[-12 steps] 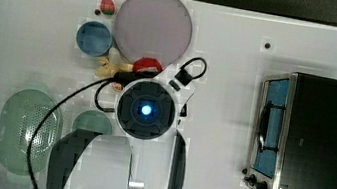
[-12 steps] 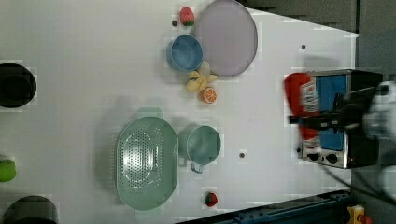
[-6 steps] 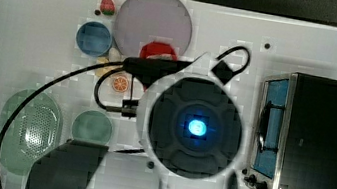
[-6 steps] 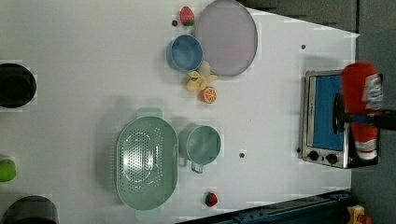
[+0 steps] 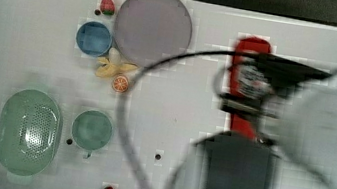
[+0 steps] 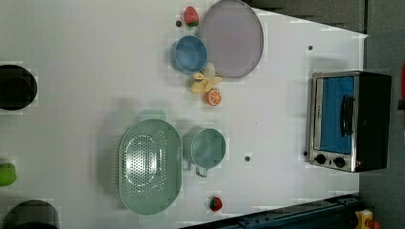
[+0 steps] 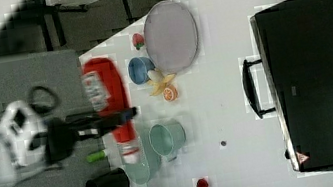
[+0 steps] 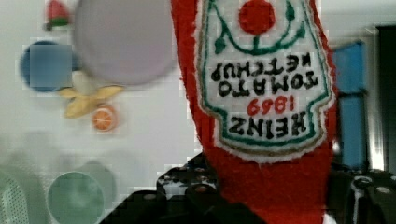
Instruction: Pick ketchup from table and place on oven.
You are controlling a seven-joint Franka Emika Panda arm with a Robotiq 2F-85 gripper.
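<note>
The ketchup (image 5: 250, 48), a red bottle with a white label, hangs in the air above the table (image 5: 15, 26), and my gripper (image 5: 254, 84) is shut on its middle. In the right view the ketchup (image 7: 108, 85) lies lengthwise with its white cap toward the right view's bottom, my gripper (image 7: 117, 116) clamped across it. The wrist view has the ketchup label (image 8: 261, 93) up close, with the oven's blue door (image 8: 351, 102) behind it. The oven (image 6: 348, 121) stands at the left view's right, and its black roof (image 7: 323, 73) is bare. My arm hides the oven in the top view.
On the table stand a lilac plate (image 5: 153, 26), a blue bowl (image 5: 93, 39), a banana and orange slice (image 5: 115, 74), two strawberries (image 5: 107, 5), a green colander (image 5: 28, 131) and a teal cup (image 5: 92, 130). Black cups (image 6: 16, 87) sit at the left view's left edge.
The arm has carried the ketchup toward the top view's right, up from beside the plate. In the left view it has slid past the oven to the right edge.
</note>
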